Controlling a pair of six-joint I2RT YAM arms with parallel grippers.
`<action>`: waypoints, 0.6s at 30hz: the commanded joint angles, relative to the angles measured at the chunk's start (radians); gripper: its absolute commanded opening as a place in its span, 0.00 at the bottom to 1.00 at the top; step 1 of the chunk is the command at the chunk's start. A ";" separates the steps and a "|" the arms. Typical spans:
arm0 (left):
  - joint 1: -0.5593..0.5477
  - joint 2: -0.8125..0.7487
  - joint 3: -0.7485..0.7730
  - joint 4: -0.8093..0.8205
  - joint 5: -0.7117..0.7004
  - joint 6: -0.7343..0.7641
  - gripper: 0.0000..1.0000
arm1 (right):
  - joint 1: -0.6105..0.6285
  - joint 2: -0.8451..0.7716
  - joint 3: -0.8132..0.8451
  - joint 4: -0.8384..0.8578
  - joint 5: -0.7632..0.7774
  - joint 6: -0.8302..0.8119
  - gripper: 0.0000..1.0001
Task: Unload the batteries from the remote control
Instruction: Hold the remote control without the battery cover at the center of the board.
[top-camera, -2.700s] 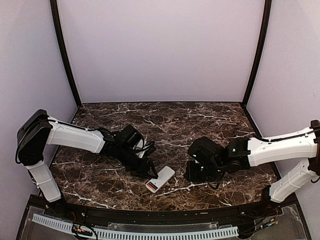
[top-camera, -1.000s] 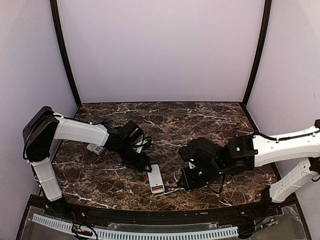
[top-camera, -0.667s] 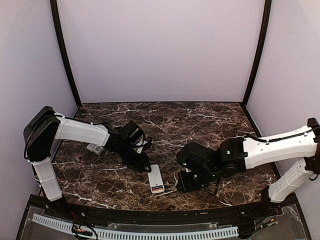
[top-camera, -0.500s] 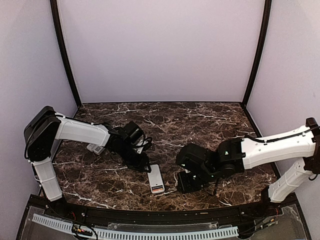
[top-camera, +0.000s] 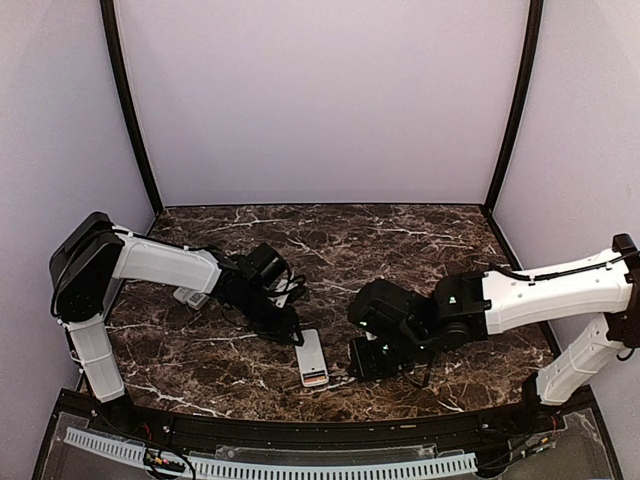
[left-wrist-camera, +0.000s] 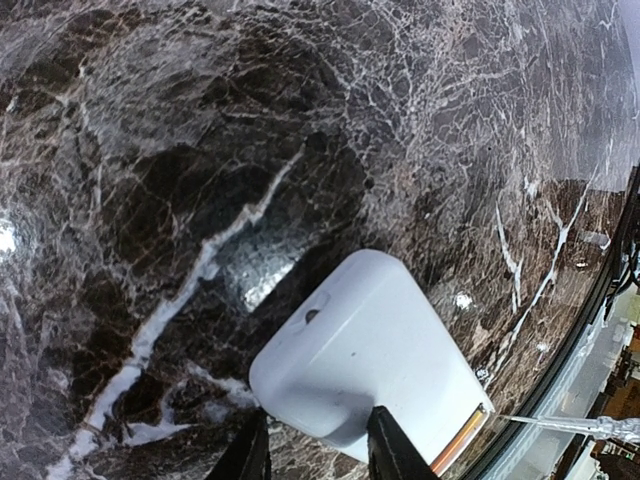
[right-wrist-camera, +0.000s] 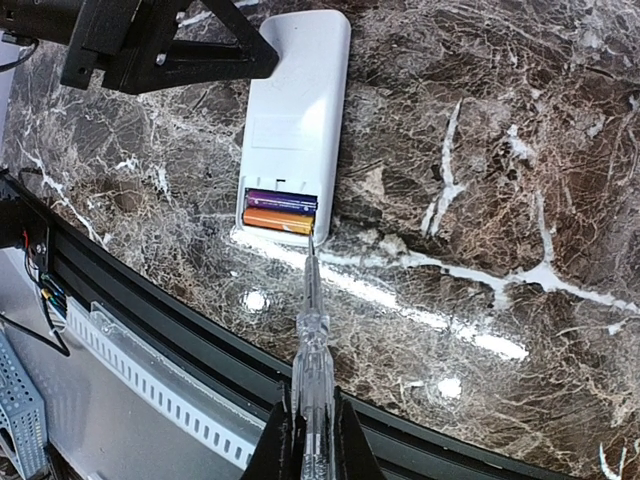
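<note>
Cover off; purple and orange batteries (right-wrist-camera: 280, 212) both in bay, 6 o'clock end of remote (right-wrist-camera: 295, 110), counter's (top-camera: 400, 240) 6 o'clock side. None out yet. Right tool (right-wrist-camera: 310, 445) clamped on screwdriver (right-wrist-camera: 308, 320), tip at cells. Left tool (left-wrist-camera: 318, 445) at left edge of remote's 12 o'clock end; cannot tell if it grips.

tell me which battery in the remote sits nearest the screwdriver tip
The orange battery, at the open end of the remote, right by the tip of the screwdriver. The purple battery lies alongside it, one row farther from the tip.
</note>
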 joint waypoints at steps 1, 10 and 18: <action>-0.002 0.022 -0.001 -0.029 -0.003 0.005 0.32 | 0.004 0.039 0.038 -0.002 0.018 0.000 0.00; -0.002 0.023 0.000 -0.031 -0.006 0.007 0.32 | 0.005 0.051 0.049 -0.007 0.023 -0.001 0.00; -0.002 0.022 0.001 -0.033 -0.008 0.007 0.31 | 0.005 0.060 0.059 -0.044 0.036 0.020 0.00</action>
